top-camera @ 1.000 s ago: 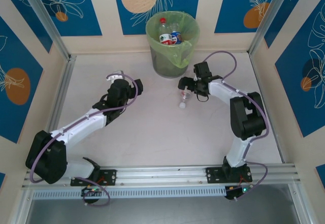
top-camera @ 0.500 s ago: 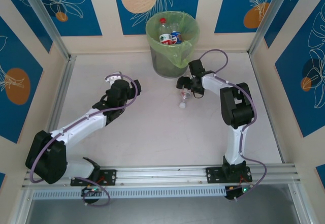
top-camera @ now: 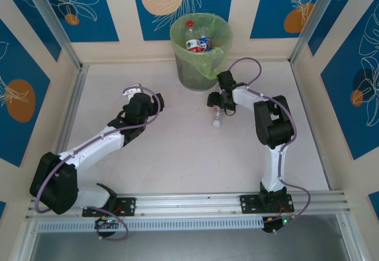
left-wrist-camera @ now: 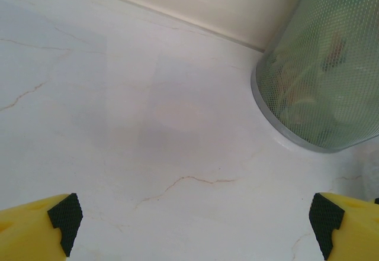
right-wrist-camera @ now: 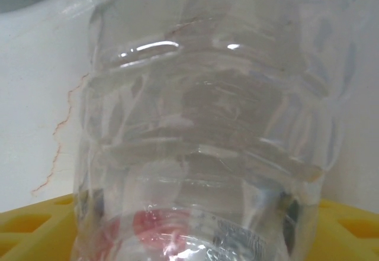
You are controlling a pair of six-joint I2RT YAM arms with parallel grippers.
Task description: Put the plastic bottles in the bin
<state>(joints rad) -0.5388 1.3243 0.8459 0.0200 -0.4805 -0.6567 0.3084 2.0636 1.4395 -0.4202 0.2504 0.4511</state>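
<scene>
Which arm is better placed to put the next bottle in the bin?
Right. The right hand is closing on a clear bottle beside the bin. The left hand is open, empty and farther from the bin.

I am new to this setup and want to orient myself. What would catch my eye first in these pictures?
First, the grey mesh bin with its green bag, at the far middle of the table, with several bottles inside. Just in front of it, to the right, the right gripper is closing its jaws on a clear bottle. The left gripper stands open to the bin's left.
</scene>
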